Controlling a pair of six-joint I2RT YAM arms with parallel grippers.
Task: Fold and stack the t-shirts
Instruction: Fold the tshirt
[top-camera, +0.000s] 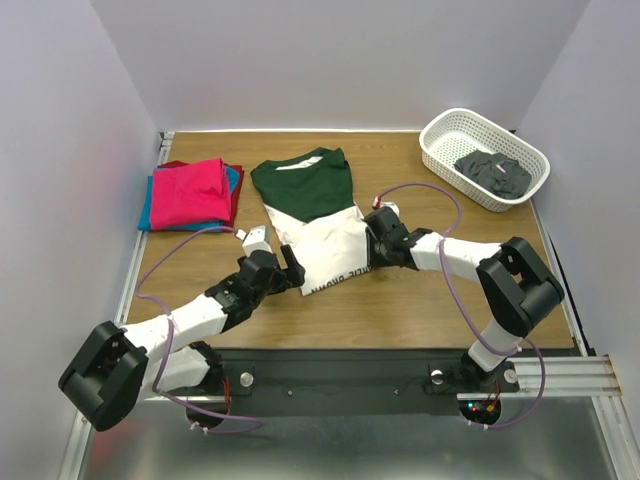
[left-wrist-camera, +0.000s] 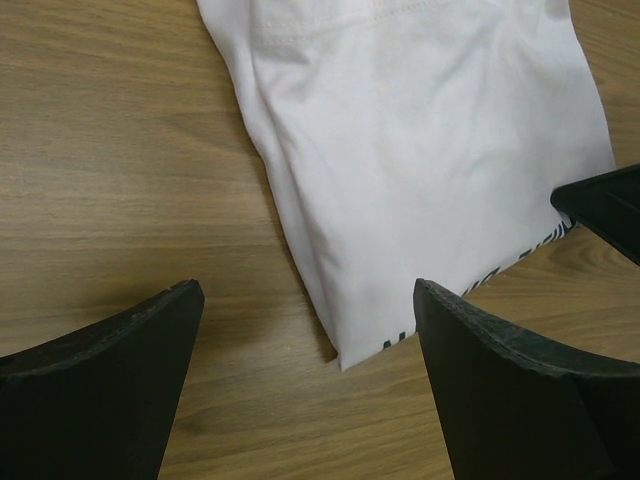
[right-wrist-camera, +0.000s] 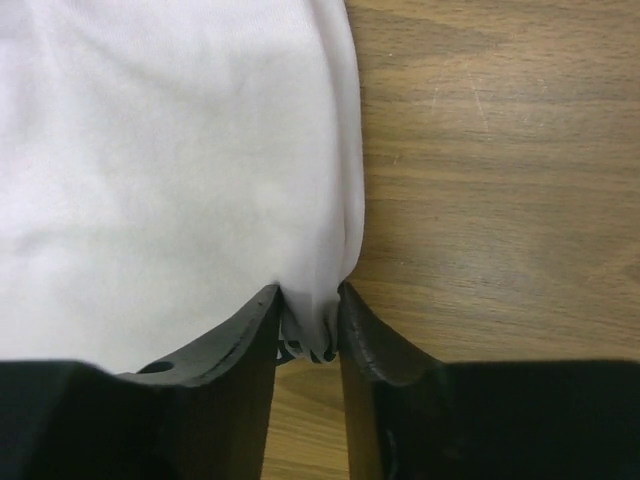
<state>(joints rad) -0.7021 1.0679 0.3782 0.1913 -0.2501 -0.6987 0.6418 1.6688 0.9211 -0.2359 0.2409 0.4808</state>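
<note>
Pale grey walls (top-camera: 330, 60) enclose a wooden table (top-camera: 420, 310) with metal-railed edges.

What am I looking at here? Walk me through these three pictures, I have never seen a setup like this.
Two robot arms are bolted to the near edge of a wooden table. The overhead picture shows everything from above. The other two come from cameras on each wrist, looking past that arm's own black fingers.

A white and green t-shirt lies mid-table. A folded stack, magenta on top, sits at the far left. A white basket at the far right holds dark cloth.

The right gripper is closing on the shirt's edge. The left gripper is open, holding nothing, with the shirt's corner between its fingers.
</note>
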